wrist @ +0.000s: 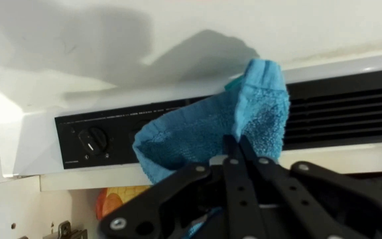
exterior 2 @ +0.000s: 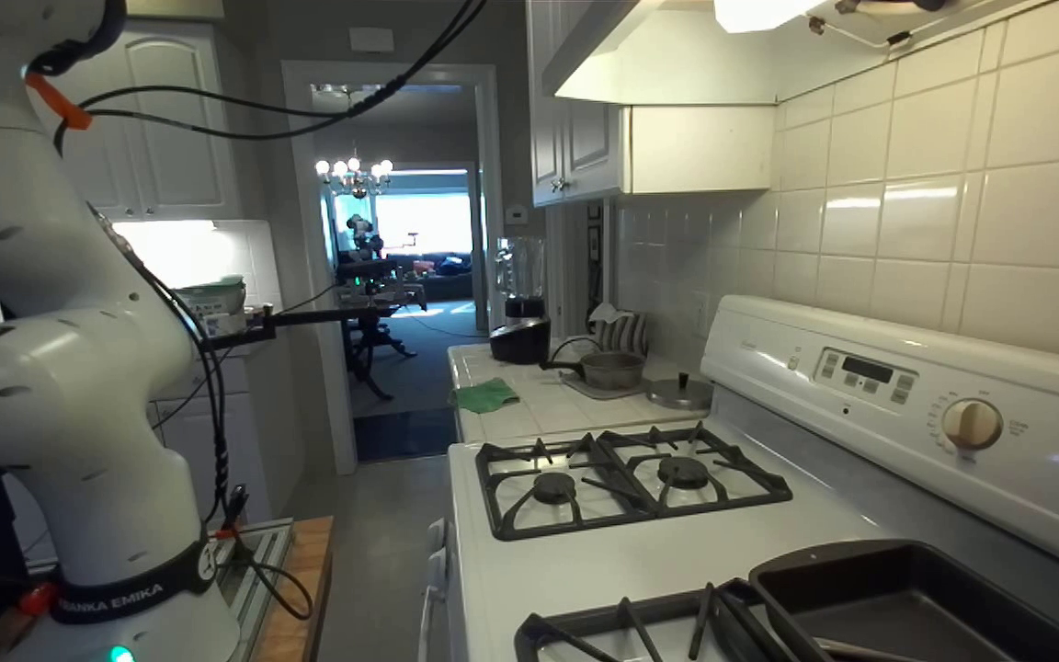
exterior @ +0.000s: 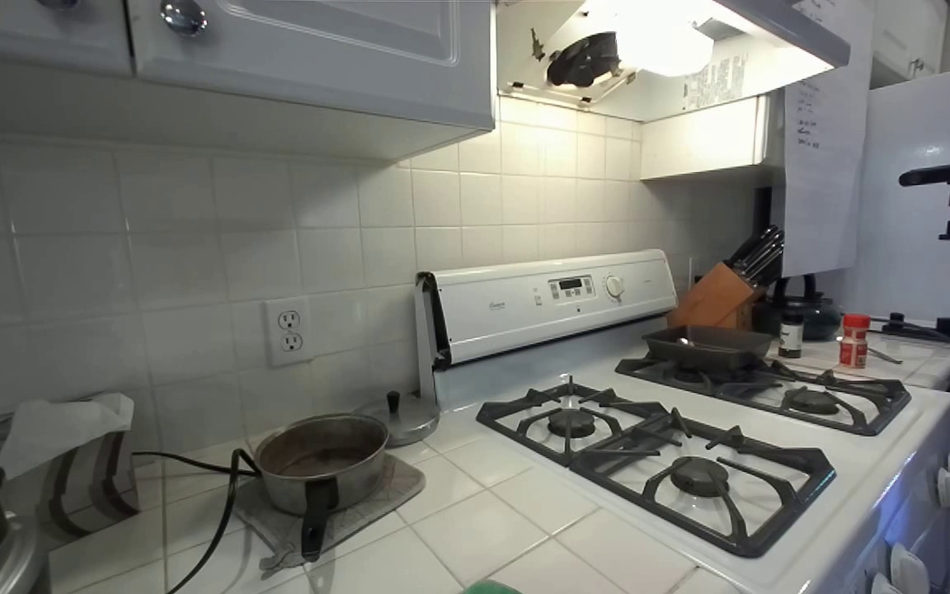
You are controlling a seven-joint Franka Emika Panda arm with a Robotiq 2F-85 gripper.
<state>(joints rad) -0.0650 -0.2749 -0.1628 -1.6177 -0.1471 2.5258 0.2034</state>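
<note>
My gripper (wrist: 237, 138) is shut on a blue terry cloth (wrist: 194, 129) in the wrist view. The fingertips pinch a fold of it, and the cloth spreads out on both sides. A small teal edge (wrist: 233, 83) shows behind it. Behind the cloth is a black panel (wrist: 343, 114) with a knob (wrist: 93, 141) at its left and slots at its right, set in a white surface (wrist: 310, 30). The cloth covers the panel's middle; I cannot tell whether it touches it. The gripper and blue cloth are out of view in both exterior views; the arm (exterior 2: 61, 368) shows in an exterior view.
The range hood (exterior: 780, 33) hangs above the stove (exterior 2: 677, 542). A dark pan (exterior: 702, 351) sits on a grate. A pot (exterior: 322, 462), its lid (exterior: 401, 421) and a green cloth (exterior 2: 485, 395) lie on the counter. A knife block (exterior: 714, 293) and red-capped shaker (exterior: 854, 342) stand beyond.
</note>
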